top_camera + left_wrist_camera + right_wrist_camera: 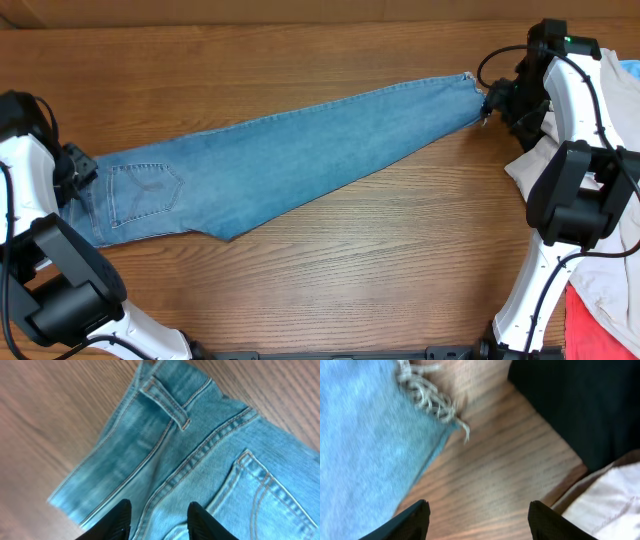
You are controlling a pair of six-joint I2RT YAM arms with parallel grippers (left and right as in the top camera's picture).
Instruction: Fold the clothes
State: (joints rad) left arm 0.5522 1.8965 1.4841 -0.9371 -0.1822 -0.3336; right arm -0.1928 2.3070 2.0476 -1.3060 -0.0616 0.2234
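The light blue jeans point(300, 150) lie flat across the table, folded lengthwise, waist at the left and frayed hem point(470, 82) at the upper right. My left gripper point(78, 172) is open over the waistband, its fingers point(159, 521) straddling the seam beside the belt loop point(167, 406) and back pocket point(272, 495). My right gripper point(492, 105) is open just right of the hem; in the right wrist view its fingers point(479, 521) hover over bare wood beside the frayed edge point(432, 402).
A beige garment point(610, 150) lies at the right edge under the right arm, with a red garment point(600, 325) at the lower right and a black one point(580, 405) near the right gripper. The wooden table point(350, 270) shows below the jeans.
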